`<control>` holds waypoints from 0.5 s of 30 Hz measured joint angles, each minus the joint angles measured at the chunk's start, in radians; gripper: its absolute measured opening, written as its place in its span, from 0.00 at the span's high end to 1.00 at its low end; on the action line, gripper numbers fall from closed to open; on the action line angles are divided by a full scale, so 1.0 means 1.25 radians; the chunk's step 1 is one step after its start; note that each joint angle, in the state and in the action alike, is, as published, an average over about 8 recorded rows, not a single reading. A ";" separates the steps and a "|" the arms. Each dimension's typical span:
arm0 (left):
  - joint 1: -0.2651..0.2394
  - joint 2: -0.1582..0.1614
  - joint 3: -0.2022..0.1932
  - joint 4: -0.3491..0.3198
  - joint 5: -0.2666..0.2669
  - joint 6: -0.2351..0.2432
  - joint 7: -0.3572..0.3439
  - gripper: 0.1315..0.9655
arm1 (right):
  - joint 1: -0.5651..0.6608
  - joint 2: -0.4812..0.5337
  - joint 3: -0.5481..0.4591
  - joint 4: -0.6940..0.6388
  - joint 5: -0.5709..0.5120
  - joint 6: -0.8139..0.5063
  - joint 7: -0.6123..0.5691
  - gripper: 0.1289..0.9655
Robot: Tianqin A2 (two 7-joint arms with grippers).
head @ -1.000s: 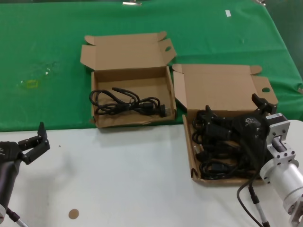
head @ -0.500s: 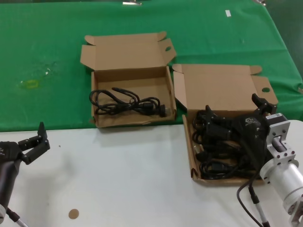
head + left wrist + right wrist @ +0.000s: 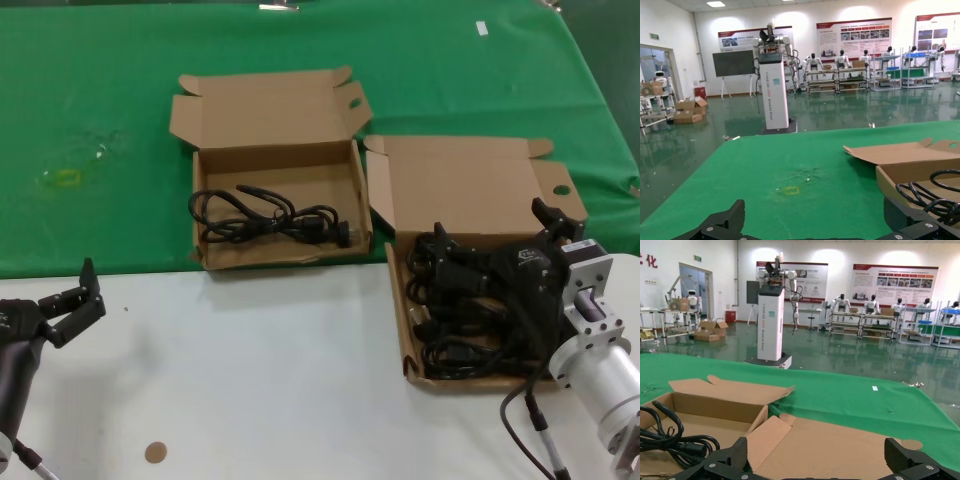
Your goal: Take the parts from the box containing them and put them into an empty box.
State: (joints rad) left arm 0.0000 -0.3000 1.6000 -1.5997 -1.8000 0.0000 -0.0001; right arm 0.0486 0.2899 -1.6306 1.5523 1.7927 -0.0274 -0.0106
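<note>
The longer, narrower box (image 3: 402, 330) at the right holds several black coiled cables (image 3: 455, 320). Its flap with a round hole (image 3: 562, 190) stands open. My right gripper (image 3: 492, 226) hovers open over those cables with nothing between its fingers; in the right wrist view the gripper (image 3: 817, 462) faces the box's lid (image 3: 840, 440). The wider box (image 3: 210, 258), with an oval hole in its flap (image 3: 355, 103), contains one cable (image 3: 270, 217), which also shows in the wrist views (image 3: 670, 440) (image 3: 935, 192). My left gripper (image 3: 78, 300) waits open at the lower left, over the white table.
Both boxes sit where the green cloth (image 3: 100, 120) meets the white table (image 3: 260, 380). A small brown disc (image 3: 154, 452) lies on the white surface near my left arm. A yellowish mark (image 3: 65, 178) is on the cloth at the far left.
</note>
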 joint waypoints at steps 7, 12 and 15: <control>0.000 0.000 0.000 0.000 0.000 0.000 0.000 0.00 | 0.000 0.000 0.000 0.000 0.000 0.000 0.000 0.00; 0.000 0.000 0.000 0.000 0.000 0.000 0.000 0.00 | 0.000 0.000 0.000 0.000 0.000 0.000 0.000 0.00; 0.000 0.000 0.000 0.000 0.000 0.000 0.000 0.00 | 0.000 0.000 0.000 0.000 0.000 0.000 0.000 0.00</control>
State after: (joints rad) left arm 0.0000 -0.3000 1.6000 -1.5997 -1.8000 0.0000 -0.0001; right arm 0.0486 0.2899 -1.6306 1.5523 1.7927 -0.0274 -0.0106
